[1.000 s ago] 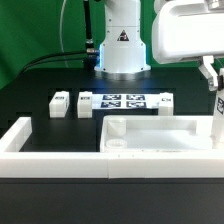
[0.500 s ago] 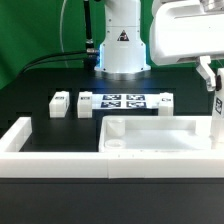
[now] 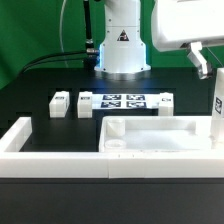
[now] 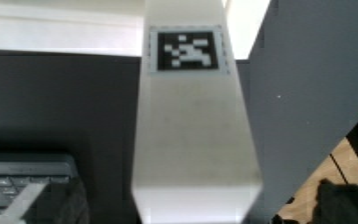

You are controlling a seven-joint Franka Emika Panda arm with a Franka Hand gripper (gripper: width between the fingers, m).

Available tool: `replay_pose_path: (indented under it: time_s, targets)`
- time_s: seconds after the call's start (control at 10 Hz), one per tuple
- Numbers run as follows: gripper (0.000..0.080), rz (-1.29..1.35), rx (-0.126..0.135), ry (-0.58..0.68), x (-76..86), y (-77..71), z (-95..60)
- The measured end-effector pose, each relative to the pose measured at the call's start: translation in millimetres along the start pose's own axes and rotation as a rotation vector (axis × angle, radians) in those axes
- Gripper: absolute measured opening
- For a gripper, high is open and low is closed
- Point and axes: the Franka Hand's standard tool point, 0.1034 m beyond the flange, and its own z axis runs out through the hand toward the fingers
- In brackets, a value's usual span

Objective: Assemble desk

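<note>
The white desk tabletop point(image 3: 165, 135) lies rim up just behind the front border wall. One white leg post point(image 3: 217, 110) stands upright in its corner at the exterior view's right, its tag facing the camera. My gripper point(image 3: 207, 68) hangs just above the top of that post, and its jaws look open and off the post. In the wrist view the same leg post point(image 4: 194, 120) runs lengthwise between the dark fingers, with its tag point(image 4: 190, 50) at the far end. Two loose leg posts point(image 3: 60, 104) point(image 3: 85, 104) lie left of the marker board, and another point(image 3: 163, 101) lies at its right end.
The marker board point(image 3: 125, 101) lies behind the tabletop, in front of the robot base point(image 3: 122, 45). The long low white border wall point(image 3: 40, 160) runs along the front and up the exterior view's left side. Black table surface lies around the loose legs.
My gripper has risen from around the top of the upright leg post. The post has stayed in place in the tabletop corner, and more of it now shows.
</note>
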Motion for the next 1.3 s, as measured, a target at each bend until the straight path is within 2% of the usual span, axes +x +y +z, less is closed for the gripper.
replay_pose_path:
  time_s: [0.1,0.5,0.7,0.8,1.0,1.1,1.3]
  targets:
    - [0.0648,0.001,0.001,0.001,4.8,0.6,-3.2]
    - [0.0649,0.001,0.006,-0.026,1.4,-1.0,-0.9]
    - [0.0649,0.008,-0.001,-0.044,-2.8,5.6,2.5]
    - [0.0649,0.015,0.02,-0.171,-11.4,3.0,4.6]
    - [0.0649,0.025,0.027,-0.263,-14.7,9.6,8.7]
    - [0.0649,0.035,0.04,-0.358,-26.3,11.2,9.6]
    - [0.0649,0.036,0.067,-0.492,-29.1,5.7,6.7]
